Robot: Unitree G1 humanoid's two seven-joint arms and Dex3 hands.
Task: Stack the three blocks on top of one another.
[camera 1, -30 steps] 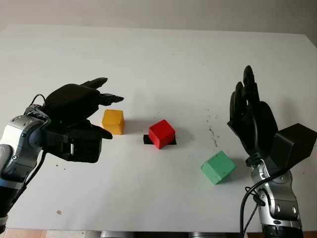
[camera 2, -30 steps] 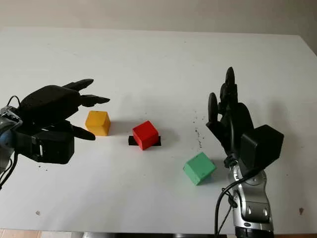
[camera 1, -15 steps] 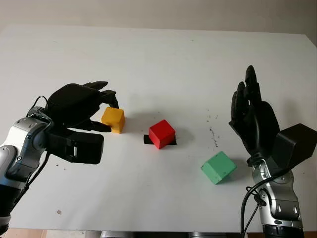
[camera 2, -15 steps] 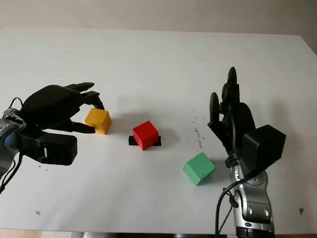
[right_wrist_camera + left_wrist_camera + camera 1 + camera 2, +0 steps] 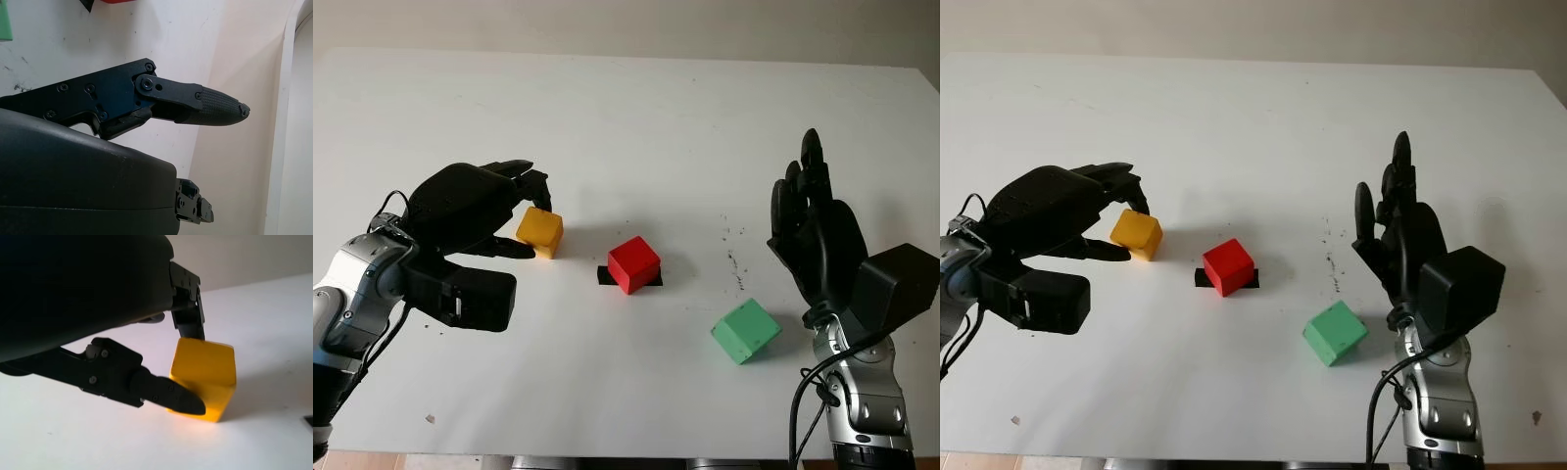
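The left hand [image 5: 475,211] is clamped on the yellow block [image 5: 540,231] at the left of the white worktop [image 5: 636,108], with fingers [image 5: 188,316] pressed on the block's far side and the thumb [image 5: 166,396] on its near side; the block is seen tilted, its near edge at or just above the surface. The red block [image 5: 633,264] is found right of it, near the middle, standing on a small black mark [image 5: 605,277]. The green block [image 5: 745,331] lies nearer and further right, just beside the right hand [image 5: 818,235], which is held upright and open with nothing in it.
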